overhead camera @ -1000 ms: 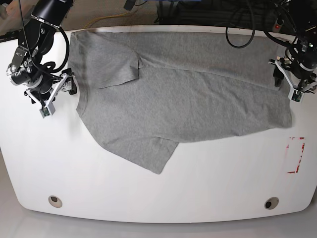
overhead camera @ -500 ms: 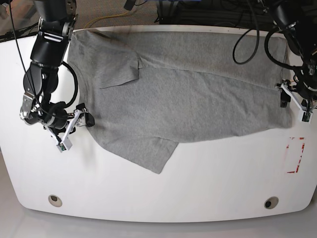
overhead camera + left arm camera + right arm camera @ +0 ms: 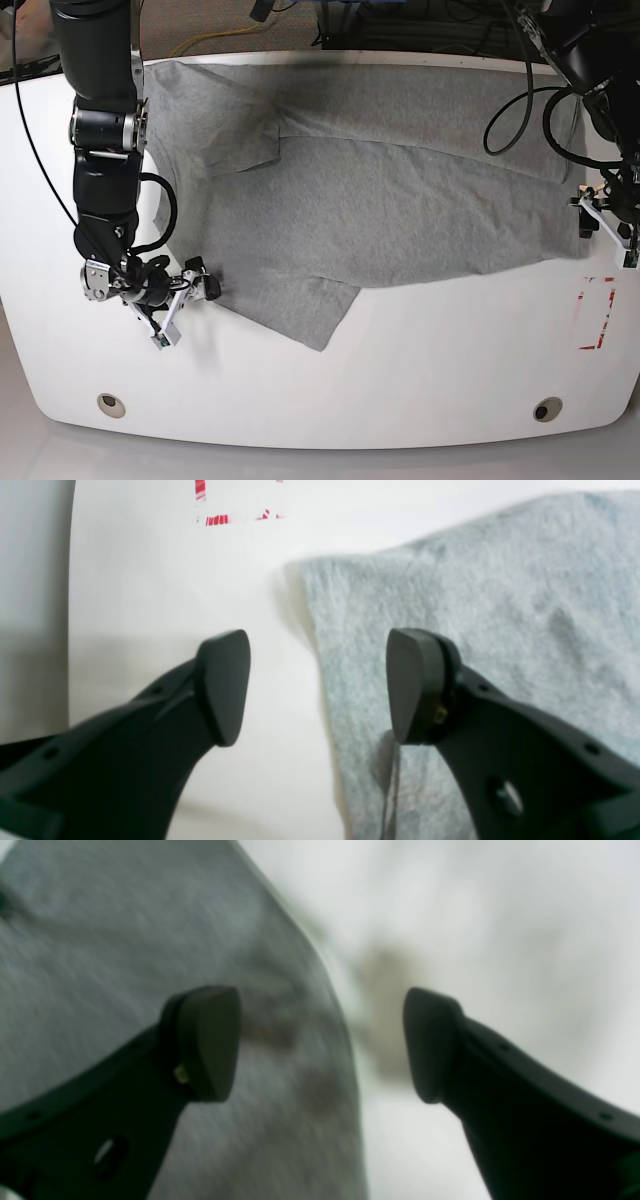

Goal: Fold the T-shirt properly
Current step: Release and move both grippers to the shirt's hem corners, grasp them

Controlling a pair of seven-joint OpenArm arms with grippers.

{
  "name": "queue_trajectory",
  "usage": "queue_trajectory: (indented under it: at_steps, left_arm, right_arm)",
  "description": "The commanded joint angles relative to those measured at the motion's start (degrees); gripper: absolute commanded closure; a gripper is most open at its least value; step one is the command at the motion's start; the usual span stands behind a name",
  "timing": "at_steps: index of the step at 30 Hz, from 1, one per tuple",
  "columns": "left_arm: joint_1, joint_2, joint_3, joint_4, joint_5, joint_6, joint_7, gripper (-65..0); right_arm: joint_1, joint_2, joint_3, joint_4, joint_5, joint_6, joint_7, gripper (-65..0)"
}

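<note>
Both pairs of fingers stand wide apart and hold nothing. The left gripper (image 3: 317,685) straddles the hem edge of the T-shirt (image 3: 400,190): one finger (image 3: 415,685) over the grey cloth, the other over bare worktop (image 3: 150,580), with the shirt's corner just ahead. The right gripper (image 3: 320,1045) straddles the shirt's edge the same way, near the sleeve on the neck side; that view is blurred, so whether a finger touches cloth I cannot tell.

The likely risks: a pinch that closes on the top layer only, or slides off the thin edge, would lift one ply and drag the shirt askew. If one arm catches cloth and the other misses, the fold would come out skewed. The far sleeve, already turned onto the body, could bunch if the cloth is pulled.

The shirt lies flat across the middle of the worktop, neck toward the right arm (image 3: 100,130). That arm reaches down along the shirt's neck side, wrist bent low to the worktop. The left arm (image 3: 590,60) hangs over the hem side, gripper beside the red-marked rectangle (image 3: 597,312).
</note>
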Motion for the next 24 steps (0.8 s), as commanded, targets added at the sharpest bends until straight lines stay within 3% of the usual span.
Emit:
queue_trajectory:
  at_steps: [1,4,15,19,21,24]
  left_arm:
    - [-0.9,-1.2,-0.3,1.1,-0.5,0.3,-0.9,-39.7]
    - [-0.8,-1.2,-0.4,0.9,-0.5,0.3,-0.9,-39.7]
    - [-0.9,-1.3,-0.5,0.8,-0.3,0.7,-0.9,-40.0]
    - [-1.2,-2.6,-0.1,-0.5,1.0,2.5,-0.9,-41.3]
    - [-2.9,-2.7,0.0,-3.2,2.2,5.0,-0.9,-46.8]
    - [-5.9,-2.9,-0.1,-8.2,2.4,7.8,-1.0,-55.6]
  right_arm:
    - [3.7,-0.1,-0.1,-4.5,-0.8,0.3,4.2,-48.8]
    - [4.9,-1.2,-0.3,-8.4,-2.2,0.3,7.1,-48.8]
    - [3.5,-6.4,-0.4,-8.7,-2.8,0.3,7.6,-47.1]
    - [3.3,-7.4,-0.4,-8.7,-2.8,0.3,9.3,-34.6]
    - [2.9,-7.4,-0.4,-8.7,-2.8,0.3,10.1,-24.1]
    - [2.7,-7.4,-0.4,-8.7,-2.8,0.3,10.7,-13.6]
